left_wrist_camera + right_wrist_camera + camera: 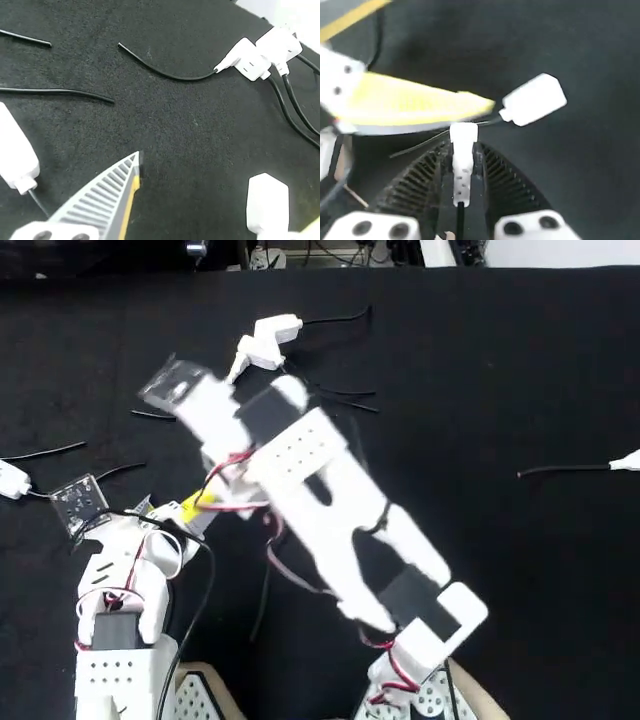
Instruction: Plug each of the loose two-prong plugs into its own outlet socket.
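Note:
My right gripper [463,150] is shut on a slim white plug [463,165], which stands upright between its black ribbed fingers [500,170]. Just past the plug's tip is the yellow finger [415,107] of the left gripper, and beyond that a white plug body [535,100] on a thin black cord. My left gripper [220,195] is open over the black mat, its grey-and-yellow finger [107,197] low in the left wrist view. A white plug body [267,200] stands by it. Two joined white plugs [260,55] lie farther off, also seen from above [265,343].
The right arm [330,500] stretches diagonally across the black mat [500,390], above the left arm [125,580]. Another white plug [12,480] lies at the left edge and one [628,462] at the right edge. Loose black cords [60,91] are scattered about.

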{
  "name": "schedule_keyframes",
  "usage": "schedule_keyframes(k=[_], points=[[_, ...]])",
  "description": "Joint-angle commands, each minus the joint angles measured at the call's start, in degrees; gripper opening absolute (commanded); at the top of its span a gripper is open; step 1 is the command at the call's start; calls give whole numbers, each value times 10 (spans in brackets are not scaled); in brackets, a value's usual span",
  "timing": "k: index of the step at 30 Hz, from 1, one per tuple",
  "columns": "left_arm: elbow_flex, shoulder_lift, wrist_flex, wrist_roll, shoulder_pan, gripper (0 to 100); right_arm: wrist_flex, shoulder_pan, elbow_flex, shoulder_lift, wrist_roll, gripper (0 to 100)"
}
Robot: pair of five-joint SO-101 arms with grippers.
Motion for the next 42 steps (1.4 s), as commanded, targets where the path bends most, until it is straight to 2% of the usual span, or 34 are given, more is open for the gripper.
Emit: schedule_keyframes(k=[1, 4, 10, 17, 24, 30, 36, 42], points=[[8, 0, 3, -4, 5, 544, 12, 74, -5, -29, -44, 11], [8, 1, 3, -4, 4, 544, 12, 100, -1, -29, -40, 11], [8, 2, 6, -4, 4, 544, 11, 103, -6, -9, 133, 11], [8, 2, 6, -4, 4, 544, 10, 98, -8, 69, 214, 11], [8, 2, 6, -4, 4, 544, 11, 54, -72, 69, 170, 11], [8, 2, 6, -4, 5, 544, 12, -13, -93, 69, 84, 11], [8, 2, 6, -4, 5, 544, 12, -55, -95, 60, 31, 11], [8, 2, 6, -4, 5, 544, 11, -79, -95, -8, 23, 11]])
